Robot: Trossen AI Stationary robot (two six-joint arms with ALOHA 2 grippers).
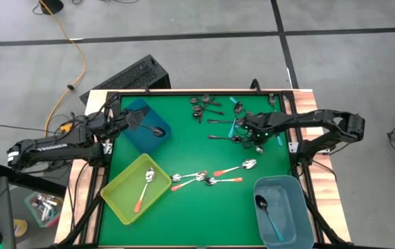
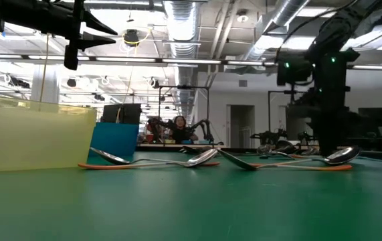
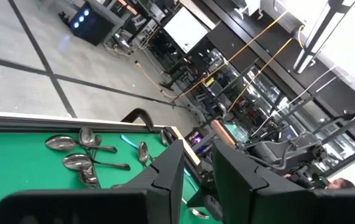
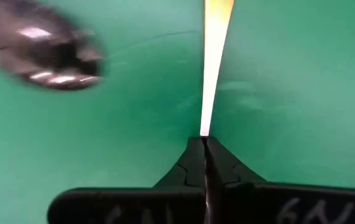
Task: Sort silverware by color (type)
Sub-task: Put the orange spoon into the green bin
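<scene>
We see the right gripper down on the green mat at the far right part of the table, its fingers pinched together on a thin pale handle; in the right wrist view a dark spoon bowl lies blurred just beside that handle. Crowding this gripper are teal-handled spoons and dark spoons, with a further cluster of dark grey spoons just beyond it, toward the far edge. Nearer the front from it, four orange-handled spoons lie spread on the mat, and the grey-blue bin at the front right corner holds one teal-handled spoon. The left gripper hangs above the dark blue bin, where a dark spoon shows at its tip; we cannot tell whether it grips it. Just in front of that bin, the yellow-green bin holds one orange-handled spoon.
</scene>
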